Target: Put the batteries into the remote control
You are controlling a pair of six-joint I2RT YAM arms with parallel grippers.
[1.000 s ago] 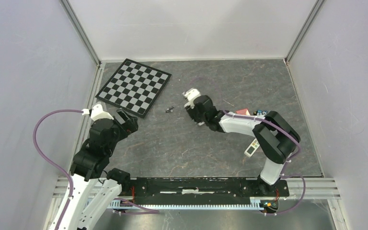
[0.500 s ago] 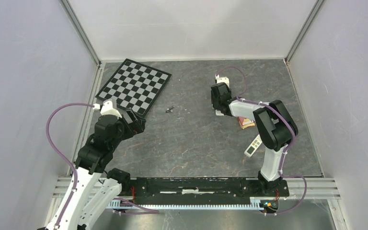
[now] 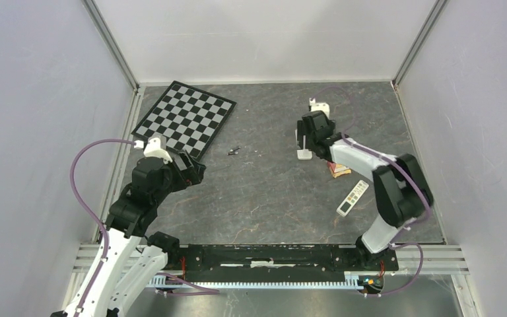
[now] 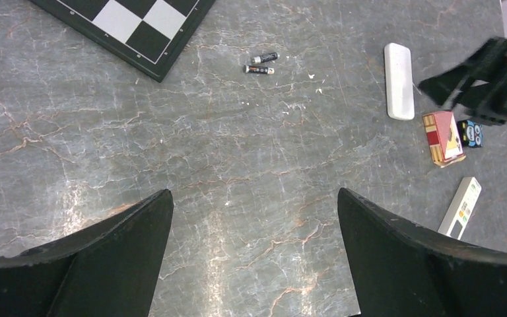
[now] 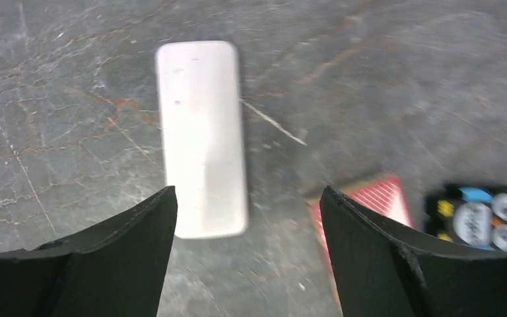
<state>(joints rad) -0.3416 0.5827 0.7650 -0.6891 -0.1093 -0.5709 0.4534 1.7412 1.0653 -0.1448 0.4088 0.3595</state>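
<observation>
The remote control (image 5: 201, 135) lies with its plain white back up; it also shows in the left wrist view (image 4: 399, 80) and, partly under the right arm, in the top view (image 3: 303, 155). My right gripper (image 5: 247, 191) (image 3: 308, 137) is open and empty, hovering just above and near the remote's lower end. Two small dark batteries (image 4: 262, 63) (image 3: 234, 150) lie side by side near the chessboard's corner. My left gripper (image 4: 254, 191) (image 3: 195, 172) is open and empty, well short of the batteries.
A chessboard (image 3: 185, 119) lies at the back left. A red box (image 3: 338, 170) (image 5: 370, 198) and a blue-black pack (image 5: 482, 218) sit right of the remote. A slim white remote with buttons (image 3: 352, 198) lies nearer the right arm's base.
My right gripper has swung from the table's middle to the right and now hovers over the white remote. My left gripper has moved a little right and forward.
</observation>
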